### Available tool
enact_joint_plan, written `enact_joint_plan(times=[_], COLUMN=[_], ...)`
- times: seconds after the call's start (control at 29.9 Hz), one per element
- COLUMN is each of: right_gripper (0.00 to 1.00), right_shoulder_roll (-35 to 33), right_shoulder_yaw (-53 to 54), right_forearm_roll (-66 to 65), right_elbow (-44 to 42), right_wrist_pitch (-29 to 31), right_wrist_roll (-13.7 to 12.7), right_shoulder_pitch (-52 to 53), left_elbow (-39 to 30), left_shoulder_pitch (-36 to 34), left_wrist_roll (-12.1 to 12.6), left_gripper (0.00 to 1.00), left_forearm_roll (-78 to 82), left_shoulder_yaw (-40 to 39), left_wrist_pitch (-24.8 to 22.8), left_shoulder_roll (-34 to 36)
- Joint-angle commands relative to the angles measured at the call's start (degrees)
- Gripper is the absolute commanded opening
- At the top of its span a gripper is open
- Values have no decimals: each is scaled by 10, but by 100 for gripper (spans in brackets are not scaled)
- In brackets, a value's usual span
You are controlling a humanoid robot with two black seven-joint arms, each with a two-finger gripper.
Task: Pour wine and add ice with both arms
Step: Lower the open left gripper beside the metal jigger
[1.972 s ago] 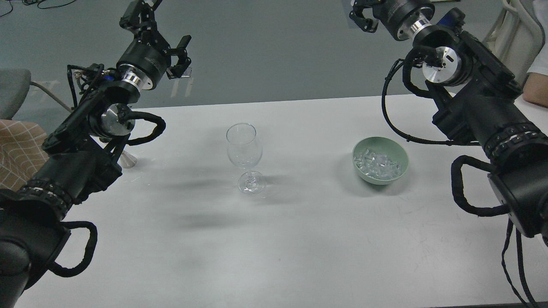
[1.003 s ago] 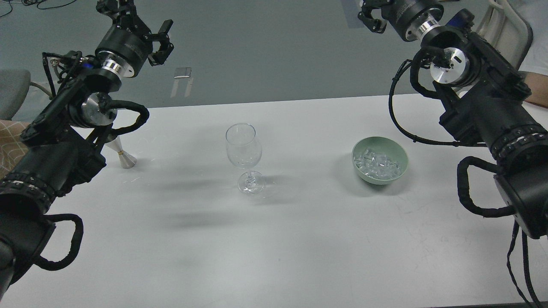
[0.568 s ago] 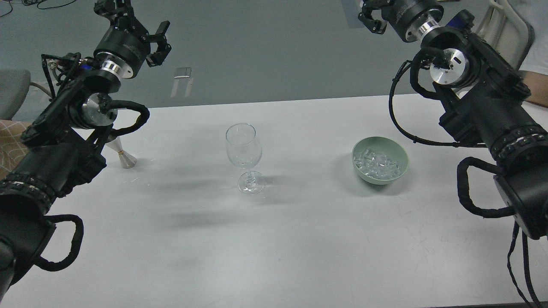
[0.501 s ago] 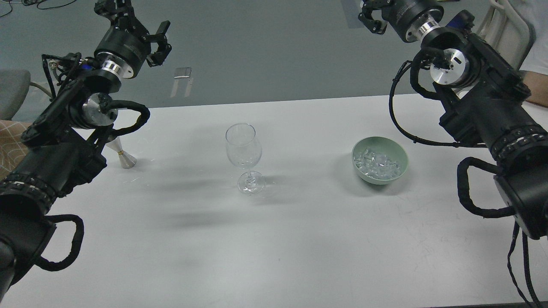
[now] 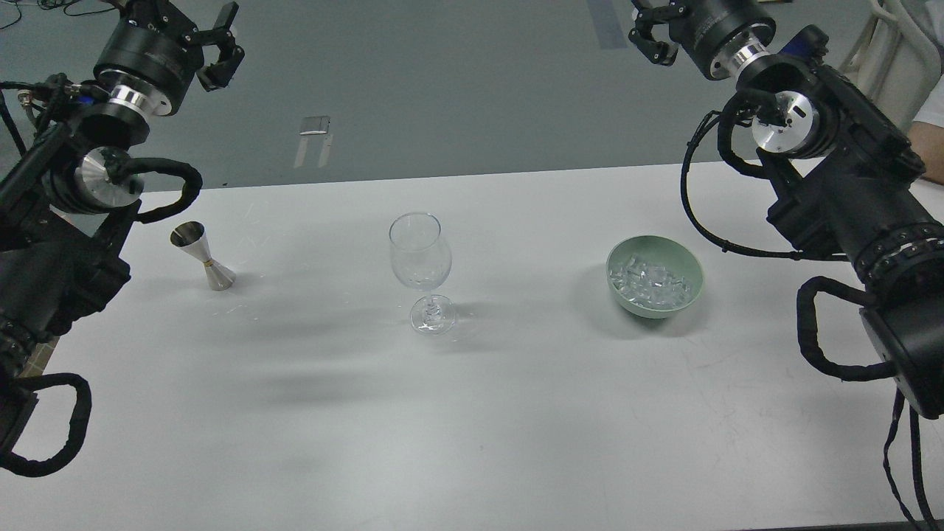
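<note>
**Both arms raised, jigger waiting on the left side**

The left pincer (image 5: 193, 33) is hovering high above the far left corner with its fingers spread apart and holding nothing. The right pincer (image 5: 653, 33) is poised equally high on the far right; it is partly cut off by the frame edge, but its fingers are plainly spread open. On the worktop (image 5: 472, 413), the metal jigger (image 5: 202, 256) is standing upright, below and slightly right of the left pincer, its long axis vertical. Any wine inside is probably too clear to see. The wine glass (image 5: 420, 269) is standing in the middle, and the ice (image 5: 650, 282) is sitting heaped in the green bowl (image 5: 686, 258), nearer the right arm. The left arm is clearly nearer the jigger, so reaching down there looks like the likely first move.
</note>
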Motion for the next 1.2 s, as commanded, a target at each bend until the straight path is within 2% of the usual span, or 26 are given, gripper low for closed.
enact_joint_plan(times=[0.0, 0.13, 0.27, 0.47, 0.64, 0.8, 0.84, 0.9, 0.94, 1.0, 1.07, 1.14, 1.17], right_gripper=[100, 100, 100, 100, 100, 100, 100, 100, 100, 100, 100, 100, 100], right_shoulder_roll=[-15, -17, -19, -22, -22, -24, -24, -24, -23, -23, -24, -25, -25], right_shoulder_yaw=[2, 2, 3, 1, 3, 2, 1, 1, 1, 1, 1, 1, 1], right_forearm_roll=[0, 1, 1, 0, 0, 0, 0, 0, 0, 0, -1, -1, -1], right_elbow=[12, 14, 16, 28, 44, 42, 40, 39, 39, 40, 39, 38, 38], right_wrist_pitch=[0, 1, 1, 0, -3, -3, -4, -5, -5, -5, -5, -6, -6], right_wrist_roll=[1, 1, 1, 1, 1, 0, 1, 1, 1, 1, 0, 0, 0], right_shoulder_pitch=[-7, -12, -18, -32, -35, -31, -32, -34, -35, -35, -33, -31, -30], left_elbow=[-115, -205, -282, -429, -473, -451, -427, -392, -373, -352, -327, -319, -318], left_shoulder_pitch=[55, 119, 198, 381, 490, 541, 544, 544, 541, 538, 535, 535, 535], left_wrist_roll=[-2, 0, 1, 2, 0, 7, 9, 29, 56, 90, 166, 206, 214], left_gripper=[98, 98, 98, 98, 98, 98, 98, 98, 98, 98, 98, 98, 98], left_forearm_roll=[-15, -21, -24, -35, -34, -53, -67, -96, -116, -134, -153, -155, -155], left_shoulder_yaw=[-17, -64, -101, -200, -273, -294, -293, -292, -295, -296, -297, -304, -311], left_wrist_pitch=[11, 49, 52, 52, 44, 0, -13, -27, -32, -34, -22, -6, -2], left_shoulder_roll=[56, 74, 118, 166, 174, 167, 164, 149, 134, 114, 75, 53, 47])
